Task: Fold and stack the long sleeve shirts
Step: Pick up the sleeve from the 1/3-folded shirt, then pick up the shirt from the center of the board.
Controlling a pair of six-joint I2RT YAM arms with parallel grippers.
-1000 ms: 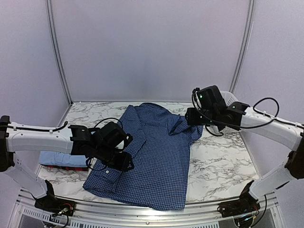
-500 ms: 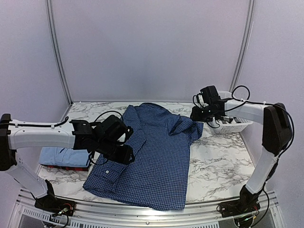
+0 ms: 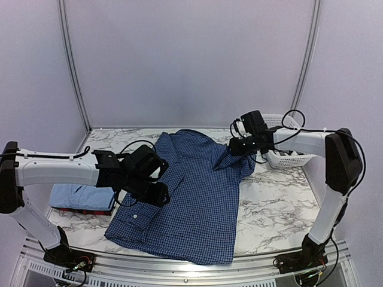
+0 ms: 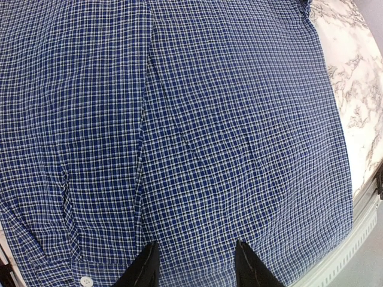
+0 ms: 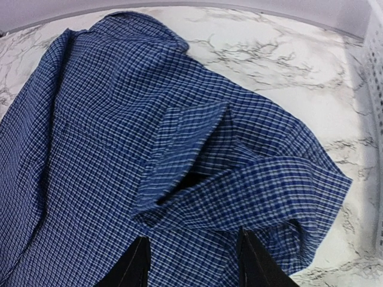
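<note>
Top external view, left to right: a folded plain light blue cloth shirt [image 3: 75, 195] lies at the left edge of the white marble-patterned surface [image 3: 281, 203], with a sliver of dark red cloth [image 3: 103, 210] showing under its near edge. By judgement this is the started stack, kept to the side to leave working room.

Left tool [image 3: 157, 194] hovers over the left half of the navy fine-check collared shirt [image 3: 200, 203]. That shirt lies spread in the middle of the surface, collar to the far side and hem near the front rail. Right tool [image 3: 229, 156] hangs over the shirt's far right shoulder, where the cloth is bunched. A white plastic lattice basket [image 3: 288, 156] stands just beyond it at the right.

Left wrist view adds what the overhead cannot. Both fingers stand apart with nothing between them, clear above the cloth. A long fold line and a buttoned cuff [image 4: 84, 280] suggest the left sleeve is already laid in over the body.

Right wrist view shows that tool likewise parted and empty, above a crumpled sleeve fold [image 5: 197, 161] with a dark gap beneath it. Judgement: this sleeve is not yet flat and is the next item to grip.
</note>
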